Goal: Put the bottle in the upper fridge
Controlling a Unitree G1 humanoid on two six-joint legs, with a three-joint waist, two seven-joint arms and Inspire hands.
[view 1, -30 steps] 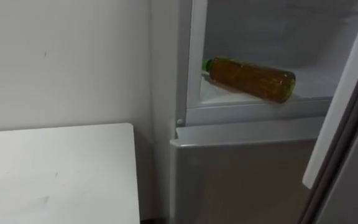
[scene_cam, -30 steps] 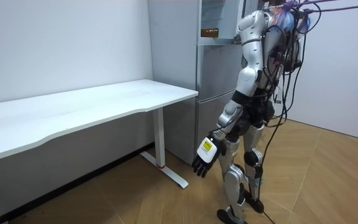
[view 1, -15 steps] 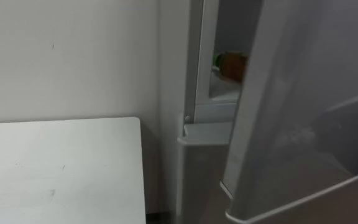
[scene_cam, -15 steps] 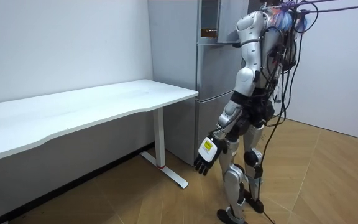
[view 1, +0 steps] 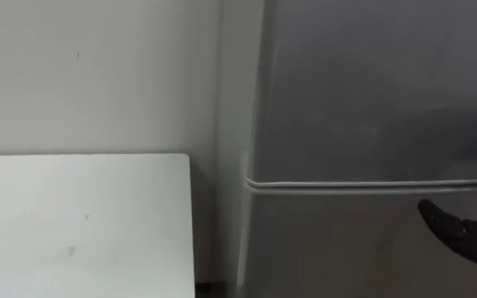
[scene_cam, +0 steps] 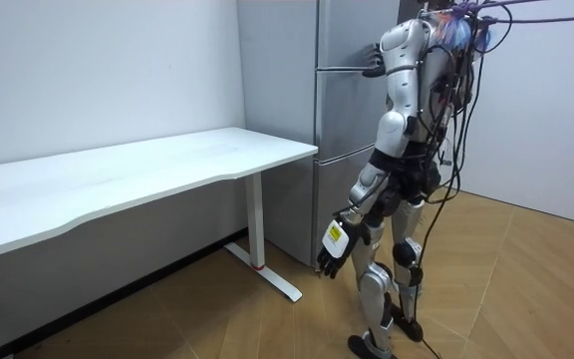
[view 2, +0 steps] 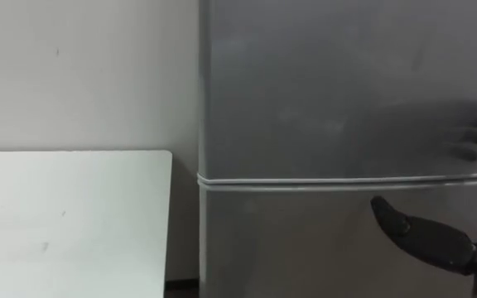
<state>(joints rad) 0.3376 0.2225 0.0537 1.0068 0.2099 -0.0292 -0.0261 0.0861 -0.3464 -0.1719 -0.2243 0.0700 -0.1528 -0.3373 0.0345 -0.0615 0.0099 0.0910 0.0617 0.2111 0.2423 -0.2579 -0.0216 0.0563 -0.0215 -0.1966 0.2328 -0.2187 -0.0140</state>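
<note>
1. The right hand [view 2: 433,238] rests on the fridge [scene_cam: 342,150]. Its fingers are straight and spread against the upper door [view 2: 338,91], and its thumb reaches below the seam [view 2: 305,180] across the lower door [view 2: 305,248].
2. The left hand [scene_cam: 333,249] hangs beside the thigh with its fingers relaxed, holding nothing.
3. The upper door sits flush with the lower door. The bottle is hidden; it is judged to lie behind the upper door, inside the upper compartment.
4. Risk: incomplete seal. Cause: the push ends before the gasket seats, or the bottle inside bears on the door. The door could then swing out.
5. Risk: the lower door is disturbed. Cause: the thumb catches the seam on withdrawal.
6. Bottle heading and long axis cannot be told with the door closed.
</note>
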